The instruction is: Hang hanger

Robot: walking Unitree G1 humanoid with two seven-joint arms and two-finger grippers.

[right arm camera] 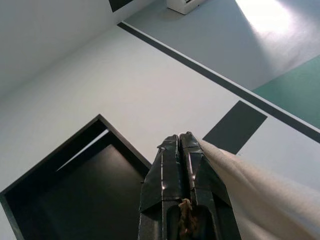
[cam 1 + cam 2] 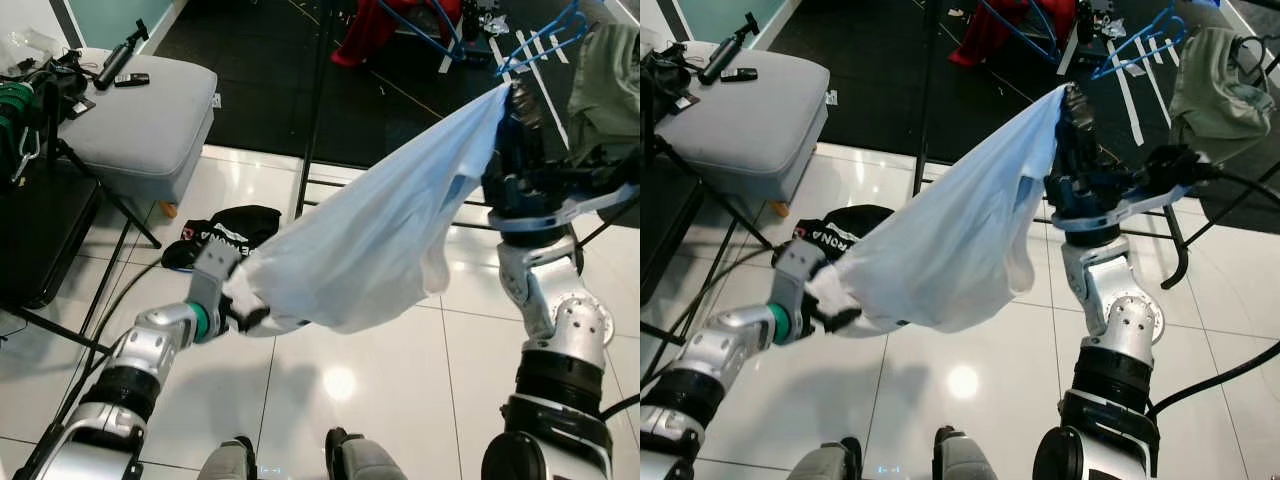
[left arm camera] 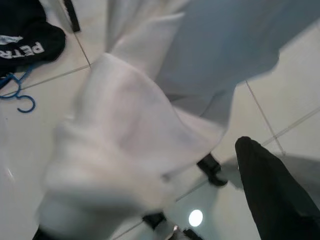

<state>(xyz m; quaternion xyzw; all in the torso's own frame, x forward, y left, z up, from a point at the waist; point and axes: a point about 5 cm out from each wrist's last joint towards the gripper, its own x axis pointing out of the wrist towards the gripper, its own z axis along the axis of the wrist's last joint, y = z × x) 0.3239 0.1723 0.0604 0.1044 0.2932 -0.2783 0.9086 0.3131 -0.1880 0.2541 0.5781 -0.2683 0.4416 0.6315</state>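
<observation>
White garment (image 2: 380, 240) stretched between clamped right claw (image 2: 512, 95) and left claw (image 2: 240, 315) gripping its lower edge

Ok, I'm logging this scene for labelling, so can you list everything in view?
White shirt: one, stretched between both claws.
Blue hanger: one, on the floor past the right claw.
Small blue hanger: one, on the tiles by the black garment.
Black garment: one, on the tiles.
Red garment: one, on the dark floor.
Green garment: one, far right.
Grey ottoman: one, left.
Left claw: gripping the shirt's lower end.
Right claw: shut, raised, shirt edge beside it.
</observation>
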